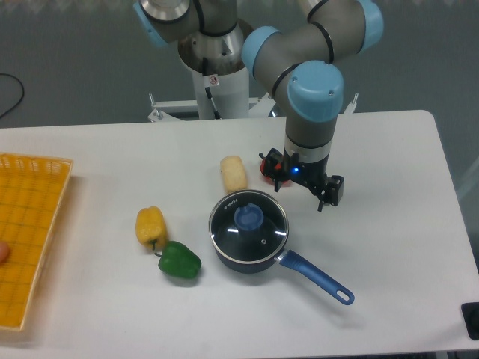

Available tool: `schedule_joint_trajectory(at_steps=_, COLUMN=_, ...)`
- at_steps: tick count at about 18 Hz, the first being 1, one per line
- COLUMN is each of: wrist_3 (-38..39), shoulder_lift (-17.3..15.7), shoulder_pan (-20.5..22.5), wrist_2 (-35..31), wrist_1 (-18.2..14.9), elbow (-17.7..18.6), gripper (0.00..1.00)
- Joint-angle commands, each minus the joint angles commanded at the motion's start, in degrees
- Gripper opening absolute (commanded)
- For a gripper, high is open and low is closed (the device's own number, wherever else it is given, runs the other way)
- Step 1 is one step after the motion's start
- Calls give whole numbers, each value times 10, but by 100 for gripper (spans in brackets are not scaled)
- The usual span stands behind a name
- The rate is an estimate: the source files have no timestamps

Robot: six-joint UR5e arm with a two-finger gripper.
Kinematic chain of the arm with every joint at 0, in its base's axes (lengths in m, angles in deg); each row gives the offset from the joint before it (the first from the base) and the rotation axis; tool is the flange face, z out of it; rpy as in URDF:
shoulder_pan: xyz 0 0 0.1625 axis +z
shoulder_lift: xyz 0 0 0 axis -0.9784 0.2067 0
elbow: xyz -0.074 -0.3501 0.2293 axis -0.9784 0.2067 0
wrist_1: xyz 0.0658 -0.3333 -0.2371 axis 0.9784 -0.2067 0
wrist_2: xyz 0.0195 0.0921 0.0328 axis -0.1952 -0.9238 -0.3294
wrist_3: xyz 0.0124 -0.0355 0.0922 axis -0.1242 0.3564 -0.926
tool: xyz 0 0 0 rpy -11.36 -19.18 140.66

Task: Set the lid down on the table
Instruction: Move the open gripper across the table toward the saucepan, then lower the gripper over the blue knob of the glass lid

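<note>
Black pincer (301, 185) spread, empty, above table (389, 247)

a dark saucepan (247, 258) sits near the middle, its blue handle (317, 277) running out toward the lower right. left of it lie 2 peppers, a yellow pepper (150, 226) and, just below and right of it, a green pepper (179, 260), the 2 close together. above the saucepan, a pale cream oblong piece of food (233, 173) lies on its own. to its right, a red pepper (269, 166) shows only in part. a yellow mesh tray (26, 232) fills the far left edge, with a small pinkish thing (3, 253) at its left side, cut off by the frame.
</note>
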Motion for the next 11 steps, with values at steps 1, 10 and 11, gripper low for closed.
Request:
schedule_joint_trajectory(at_steps=1, wrist_3=-6, shoulder_lift=0, shoulder_pan=-7, wrist_2=-7, wrist_1=-5, elbow=-2, gripper=100)
schedule_joint_trajectory(at_steps=10, wrist_3=-64, shoulder_lift=37, shoulder_pan=-74, wrist_2=-90, wrist_1=-34, elbow=-11, gripper=100)
schedule_joint_trajectory(at_steps=11, wrist_3=-69, shoulder_lift=36, shoulder_pan=-73, wrist_2=-91, wrist_1=-36, elbow=-11, gripper=100)
